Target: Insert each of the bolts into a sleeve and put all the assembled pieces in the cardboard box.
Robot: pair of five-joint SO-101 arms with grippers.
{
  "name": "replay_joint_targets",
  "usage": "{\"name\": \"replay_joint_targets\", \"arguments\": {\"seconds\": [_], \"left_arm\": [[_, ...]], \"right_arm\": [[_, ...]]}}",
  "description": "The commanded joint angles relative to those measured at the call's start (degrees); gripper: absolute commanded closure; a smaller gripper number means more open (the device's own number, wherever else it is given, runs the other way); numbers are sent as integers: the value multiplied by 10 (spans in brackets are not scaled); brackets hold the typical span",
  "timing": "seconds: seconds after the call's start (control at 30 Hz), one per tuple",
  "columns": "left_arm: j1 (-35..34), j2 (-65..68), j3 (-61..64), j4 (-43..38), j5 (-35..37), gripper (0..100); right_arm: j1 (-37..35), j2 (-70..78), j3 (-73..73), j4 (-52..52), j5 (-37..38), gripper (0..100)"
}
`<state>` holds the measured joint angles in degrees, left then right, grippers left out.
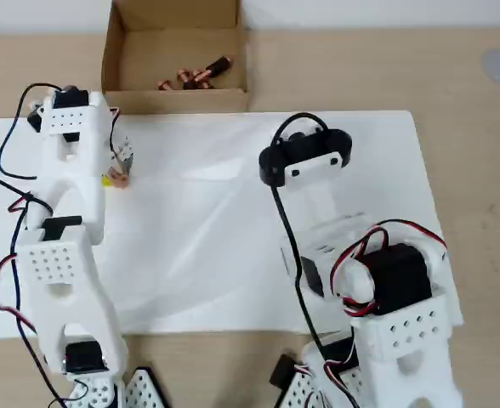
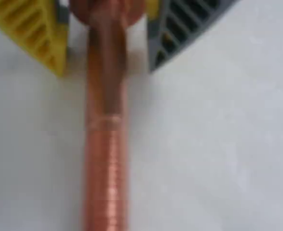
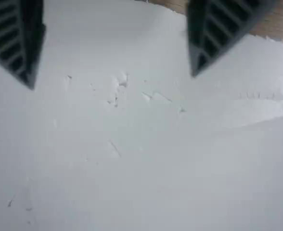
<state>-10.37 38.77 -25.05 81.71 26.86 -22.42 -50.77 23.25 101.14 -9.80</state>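
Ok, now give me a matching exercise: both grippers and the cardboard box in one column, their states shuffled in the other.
Things:
1. left gripper
2. right gripper
3. cardboard box

States:
A. has several copper pieces inside
B. open above the white sheet
C. shut on a copper piece

Pairs: 1-C, 2-B, 3-A.

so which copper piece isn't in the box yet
The copper piece in the left gripper, over the white sheet; the rest lie inside the cardboard box.
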Motion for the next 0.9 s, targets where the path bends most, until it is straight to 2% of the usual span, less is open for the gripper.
{"name": "replay_joint_targets", "arguments": {"seconds": [0.0,0.1,0.3,0.53,0.6,0.73,0.87], "left_arm": [[-21,2,-19,-6,4,908],[-21,2,-19,-5,0,998],[-18,-2,-47,35,0,993],[-11,-2,-225,154,-28,993],[-4,-2,-285,186,-51,993],[17,-15,-337,189,-124,994],[49,-59,-312,189,-272,994]], "right_arm": [[-5,-8,-4,-7,7,752],[-5,-8,-4,-7,7,752],[-5,-7,-4,-8,7,752],[-5,-7,-3,-20,7,752],[-5,-7,-3,-24,6,752],[-5,-7,-2,-32,6,752],[-5,-7,-1,-32,5,752]]}}
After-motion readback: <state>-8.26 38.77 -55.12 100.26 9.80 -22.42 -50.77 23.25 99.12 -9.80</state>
